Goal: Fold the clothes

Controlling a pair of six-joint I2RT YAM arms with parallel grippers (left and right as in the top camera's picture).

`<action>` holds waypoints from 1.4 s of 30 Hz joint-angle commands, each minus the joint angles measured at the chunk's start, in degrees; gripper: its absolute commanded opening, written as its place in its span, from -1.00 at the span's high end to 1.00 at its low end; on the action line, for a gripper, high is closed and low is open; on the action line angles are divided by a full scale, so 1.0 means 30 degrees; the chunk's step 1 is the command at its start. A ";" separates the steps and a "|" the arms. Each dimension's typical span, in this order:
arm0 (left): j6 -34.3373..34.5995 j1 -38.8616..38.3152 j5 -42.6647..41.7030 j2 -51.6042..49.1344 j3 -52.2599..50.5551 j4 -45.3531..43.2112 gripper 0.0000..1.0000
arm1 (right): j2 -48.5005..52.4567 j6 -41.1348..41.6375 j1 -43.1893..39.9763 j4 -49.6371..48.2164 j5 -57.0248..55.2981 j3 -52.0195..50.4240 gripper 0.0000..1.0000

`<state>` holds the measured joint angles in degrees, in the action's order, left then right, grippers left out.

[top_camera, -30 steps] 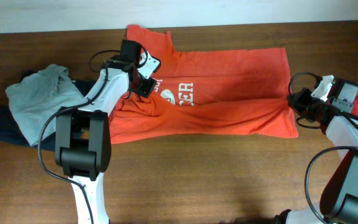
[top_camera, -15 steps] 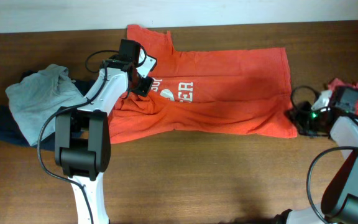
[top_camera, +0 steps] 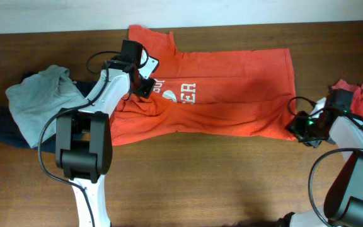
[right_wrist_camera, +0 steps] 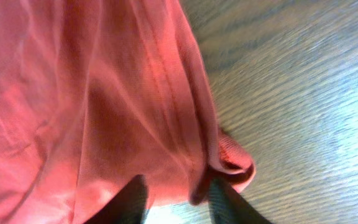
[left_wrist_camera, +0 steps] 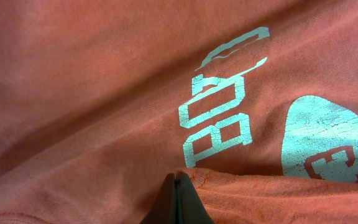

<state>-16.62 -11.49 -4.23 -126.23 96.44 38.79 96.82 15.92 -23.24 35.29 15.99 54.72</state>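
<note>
Wooden table (top_camera: 200,176) held an orange T-shirt (top_camera: 232,94); left gripper (left_wrist_camera: 176,200) pinched a fold, right gripper (right_wrist_camera: 179,202) stood spread astride its hem.

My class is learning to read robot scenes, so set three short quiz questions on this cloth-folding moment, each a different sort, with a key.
1. True or false: the left gripper is open.
2. The grey garment lies: A) left of the T-shirt; B) on it; C) right of it.
3. What does the right gripper straddle?
Key: 1 false; 2 A; 3 the T-shirt's hem.
</note>
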 commanded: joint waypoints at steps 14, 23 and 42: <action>0.0255 0.0328 0.1071 -0.0095 0.0408 0.0095 1.00 | 0.0036 -0.0153 -0.2827 0.0415 -0.3410 -0.0270 0.92; 0.0342 0.0357 0.1064 -0.0036 0.1180 0.0539 0.46 | 0.0036 -0.0160 -0.2885 0.0233 -0.3417 -0.0270 0.89; 0.7184 0.1785 0.2200 0.0219 0.6521 1.6276 -0.36 | 0.0029 0.0342 -0.2892 0.0430 -0.0962 -0.0270 -0.47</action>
<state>-2.61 -9.41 0.89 -126.02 118.85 85.27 96.82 16.49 -31.53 36.42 10.66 54.41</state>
